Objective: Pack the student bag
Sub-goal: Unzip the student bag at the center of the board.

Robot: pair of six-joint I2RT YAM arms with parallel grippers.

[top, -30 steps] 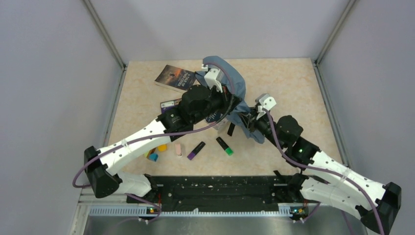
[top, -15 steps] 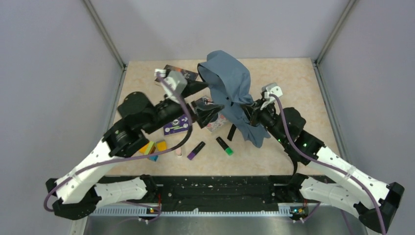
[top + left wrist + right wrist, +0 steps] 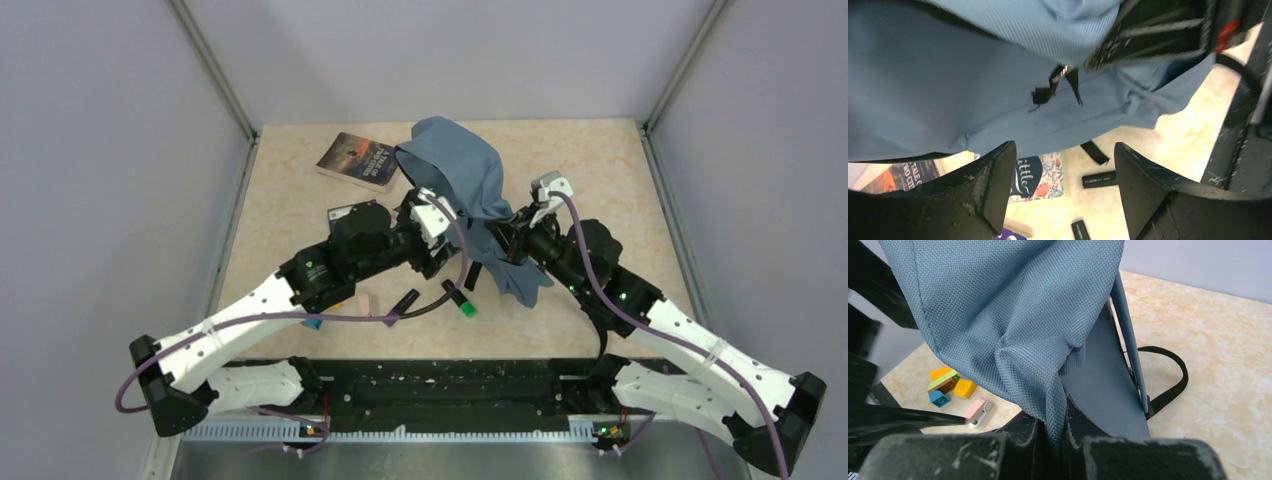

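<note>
The slate-blue student bag (image 3: 455, 175) hangs bunched above the middle of the table, its lower part drooping toward the surface. My right gripper (image 3: 1055, 432) is shut on a fold of the bag's (image 3: 1013, 305) fabric and holds it up. Left of the bag in the top view, my left gripper (image 3: 438, 240) stands open. In the left wrist view the left gripper (image 3: 1065, 175) has nothing between its fingers (image 3: 993, 185). There the bag (image 3: 973, 90) hangs just above and beyond them, apart from them. A black zipper pull (image 3: 1055, 85) dangles from the bag.
A dark book (image 3: 360, 158) lies at the back left. A floral book (image 3: 1040, 175) lies under the bag, beside black markers (image 3: 1100, 178). A green highlighter (image 3: 462, 300), a purple marker (image 3: 400, 305), a pink stapler (image 3: 978, 410) and toy blocks (image 3: 948, 382) lie near the front. A black strap (image 3: 1168, 385) trails right.
My left gripper let go of the bag, opened, swung out left and came back beside it. My right gripper closed on the fabric, and the bag still hangs in the air.
</note>
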